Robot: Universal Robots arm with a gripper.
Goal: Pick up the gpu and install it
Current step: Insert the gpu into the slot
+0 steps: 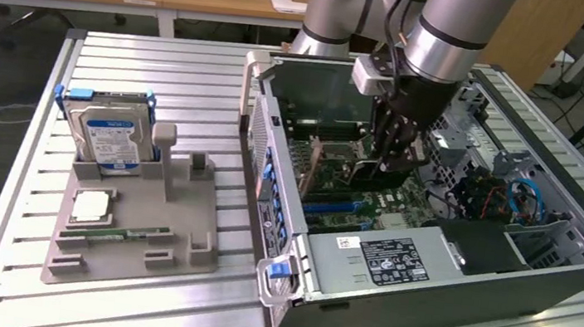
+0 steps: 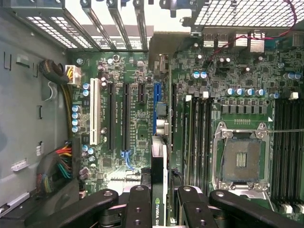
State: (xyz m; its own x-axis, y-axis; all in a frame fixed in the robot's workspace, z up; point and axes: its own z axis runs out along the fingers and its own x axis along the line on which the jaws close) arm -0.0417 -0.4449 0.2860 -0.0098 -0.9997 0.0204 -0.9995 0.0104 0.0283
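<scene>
Jaws clamped around gpu (image 2: pixel 159 190)

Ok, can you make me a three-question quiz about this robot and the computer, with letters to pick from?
1. Where is the end effector?
A. Inside the open computer case
B. Over the grey tray
C. Above the wooden desk

2. What colour is the hard drive's frame?
A. Red
B. Blue
C. Yellow

3. What is the end effector doing?
A. Hanging empty
B. Gripping the hard drive
C. Holding the graphics card edge-on over the green board

Answers:
1 A, the arm reaches down into the case.
2 B, blue plastic wraps the drive standing on the tray.
3 C, the wrist view shows the card pinched between the fingers.
</scene>
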